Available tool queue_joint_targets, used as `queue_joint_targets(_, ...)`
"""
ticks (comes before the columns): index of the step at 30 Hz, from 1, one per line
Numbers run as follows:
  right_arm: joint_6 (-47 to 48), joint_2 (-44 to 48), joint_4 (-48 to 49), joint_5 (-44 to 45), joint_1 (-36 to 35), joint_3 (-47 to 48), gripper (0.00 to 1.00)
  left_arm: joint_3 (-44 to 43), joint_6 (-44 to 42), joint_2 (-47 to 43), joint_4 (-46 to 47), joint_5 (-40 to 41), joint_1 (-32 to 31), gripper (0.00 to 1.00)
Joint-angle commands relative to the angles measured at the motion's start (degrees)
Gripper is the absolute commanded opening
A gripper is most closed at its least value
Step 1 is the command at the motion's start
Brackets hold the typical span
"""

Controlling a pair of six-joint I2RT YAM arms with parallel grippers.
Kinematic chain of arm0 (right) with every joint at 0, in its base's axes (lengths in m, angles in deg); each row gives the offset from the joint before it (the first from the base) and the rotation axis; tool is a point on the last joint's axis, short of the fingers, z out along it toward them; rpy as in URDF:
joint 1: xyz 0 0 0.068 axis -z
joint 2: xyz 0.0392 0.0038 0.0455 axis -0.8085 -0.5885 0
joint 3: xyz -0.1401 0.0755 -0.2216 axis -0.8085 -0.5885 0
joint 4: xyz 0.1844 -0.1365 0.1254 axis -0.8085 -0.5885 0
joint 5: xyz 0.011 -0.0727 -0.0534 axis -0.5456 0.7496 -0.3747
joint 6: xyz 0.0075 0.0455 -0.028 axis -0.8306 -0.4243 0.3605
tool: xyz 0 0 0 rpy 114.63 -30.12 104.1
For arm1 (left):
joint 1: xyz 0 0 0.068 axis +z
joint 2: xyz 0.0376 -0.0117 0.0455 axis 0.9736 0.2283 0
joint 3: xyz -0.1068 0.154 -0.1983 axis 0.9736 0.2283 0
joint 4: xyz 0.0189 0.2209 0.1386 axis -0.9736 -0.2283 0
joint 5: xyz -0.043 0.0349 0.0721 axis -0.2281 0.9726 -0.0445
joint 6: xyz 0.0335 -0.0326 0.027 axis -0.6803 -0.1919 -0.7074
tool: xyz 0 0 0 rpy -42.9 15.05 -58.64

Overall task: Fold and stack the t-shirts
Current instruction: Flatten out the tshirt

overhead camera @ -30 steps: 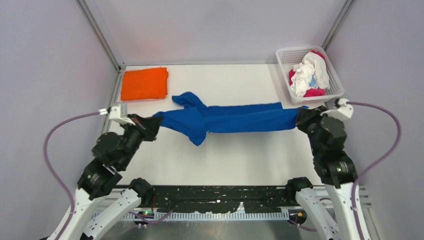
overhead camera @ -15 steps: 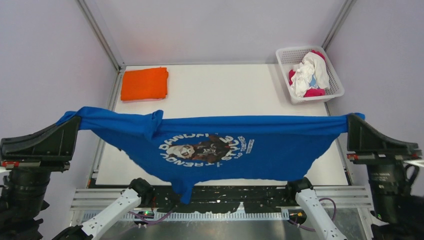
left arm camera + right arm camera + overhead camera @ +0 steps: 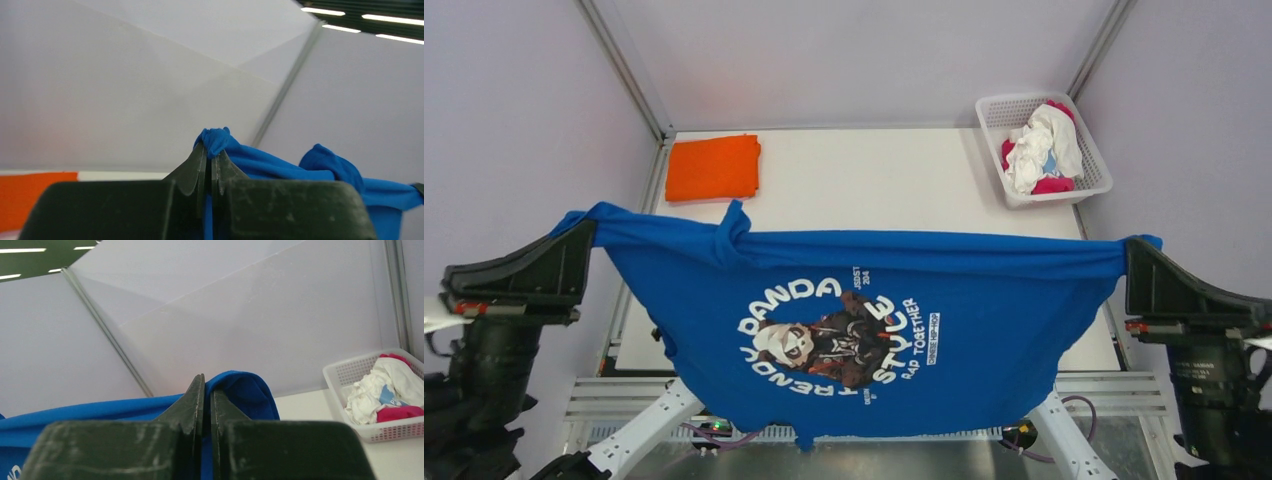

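The royal blue t-shirt hangs spread out in the air, high above the table, its round white-lettered print facing the top camera. My left gripper is shut on its left corner; the pinched cloth shows in the left wrist view. My right gripper is shut on its right corner, seen in the right wrist view. A sleeve bunches near the upper left edge. The orange t-shirt lies folded at the table's far left.
A white lattice basket at the far right holds crumpled white and magenta shirts; it also shows in the right wrist view. The white table has purple walls on three sides. The hanging shirt hides the near table part.
Both grippers have lifted the blue shirt off the table and pulled it wide. It went from a bunched strip to a flat hanging sheet, and the print has come into view, lying sideways.
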Motion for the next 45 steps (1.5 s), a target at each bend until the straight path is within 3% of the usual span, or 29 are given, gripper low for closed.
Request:
queue_joint_targets(1, 2.3, -5.0, 4.2, 9.2, 0.2, -8.2, 0.05, 10.5, -4.4, 6.2, 7.9, 20.3, 0.4, 0.00)
queue_joint_targets(5, 1.6, -9.0, 10.0, 13.9, 0.2, -20.5, 0.05, 20.0, -5.8, 15.5, 14.0, 36.4, 1.5, 0.01)
queue_joint_targets(10, 0.0, -20.4, 20.9, 23.6, 0.3, -37.1, 0.05, 21.2, 3.2, 39.0, 8.8, 18.9, 13.7, 0.07)
queue_joint_targets(11, 0.0, -25.6, 22.9, 24.3, 0.4, -38.8, 0.06, 21.1, 3.1, 43.6, 9.5, 16.9, 14.3, 0.16)
queue_joint_targets(12, 0.1, -28.3, 27.5, 24.7, 0.6, -41.6, 0.07, 21.0, 2.5, 48.3, 11.0, 14.6, 14.7, 0.36)
queue_joint_targets(13, 0.3, -34.4, 31.4, 24.5, 0.8, -42.4, 0.09, 20.6, 2.2, 52.1, 12.3, 11.0, 15.1, 0.65)
queue_joint_targets(15, 0.9, -43.8, 34.8, 22.1, 1.4, -42.2, 0.32, 18.2, 3.2, 59.6, 12.3, 6.6, 16.1, 0.79)
queue_joint_targets(16, 1.0, -49.2, 35.3, 20.8, 1.5, -40.5, 0.55, 16.2, 3.7, 62.5, 11.3, 4.5, 16.7, 0.91)
queue_joint_targets(18, 0.8, -54.8, 35.8, 20.3, 1.6, -37.1, 0.76, 12.6, 4.4, 66.5, 8.8, 2.8, 17.3, 0.96)
queue_joint_targets(19, 0.5, -55.8, 35.6, 20.2, 1.6, -36.7, 0.82, 11.1, 4.5, 67.5, 7.8, 2.5, 17.4, 0.99)
queue_joint_targets(20, 0.2, -56.7, 35.6, 19.9, 1.6, -36.2, 0.91, 10.9, 4.3, 67.9, 7.4, 2.0, 17.4, 0.99)
queue_joint_targets(22, -0.5, -56.0, 35.9, 19.3, 1.7, -36.9, 0.98, 11.9, 4.1, 67.2, 7.5, 0.0, 17.4, 1.00)
queue_joint_targets(24, -0.9, -54.4, 36.4, 18.3, 1.6, -38.4, 0.99, 14.1, 4.3, 65.7, 8.3, -2.3, 17.4, 1.00)
queue_joint_targets(34, -1.9, -46.7, 34.6, 5.8, 1.7, -48.2, 0.95, 23.8, 8.9, 62.1, 12.9, -16.4, 17.4, 1.00)
queue_joint_targets(38, -2.2, -47.9, 35.0, -0.4, 1.6, -49.8, 0.95, 25.9, 10.2, 63.8, 11.4, -19.7, 17.4, 1.00)
queue_joint_targets(45, -2.0, -56.1, 35.6, -3.6, 1.6, -48.0, 0.95, 28.7, 11.5, 67.5, 12.4, -19.5, 17.5, 1.00)
